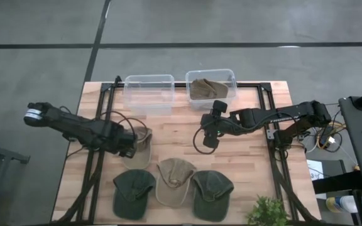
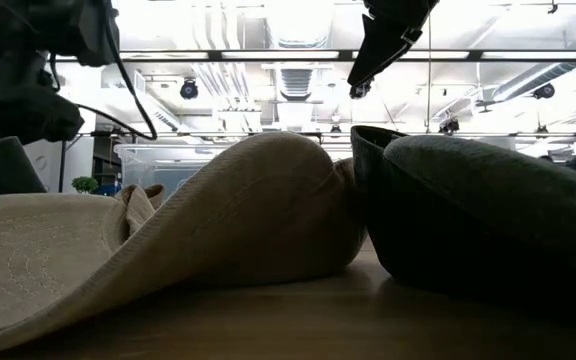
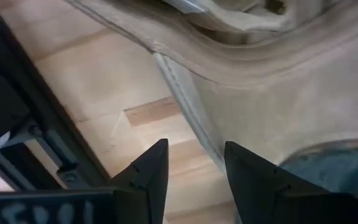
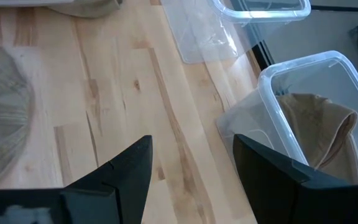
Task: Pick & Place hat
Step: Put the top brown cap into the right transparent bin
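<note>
A tan hat (image 1: 142, 149) lies on the wooden table at left of centre, its brim flat on the wood. My left gripper (image 1: 131, 148) points down over it, open. Its two fingers (image 3: 151, 171) stand on either side of the brim's edge (image 3: 188, 118), apart from it. Three more hats lie in a row near the front edge: green (image 1: 132, 191), tan (image 1: 173, 181), green (image 1: 211, 194). My right gripper (image 1: 207, 139) hangs open above bare wood at mid table, slanting down, with nothing between its fingers (image 4: 191, 165).
Two clear bins stand at the far edge: the left one (image 1: 148, 91) holds nothing, the right one (image 1: 225, 80) holds a tan hat (image 4: 319, 130). A small green plant (image 1: 266, 213) stands at the front right. Black frame rails (image 1: 94, 157) run along both table sides.
</note>
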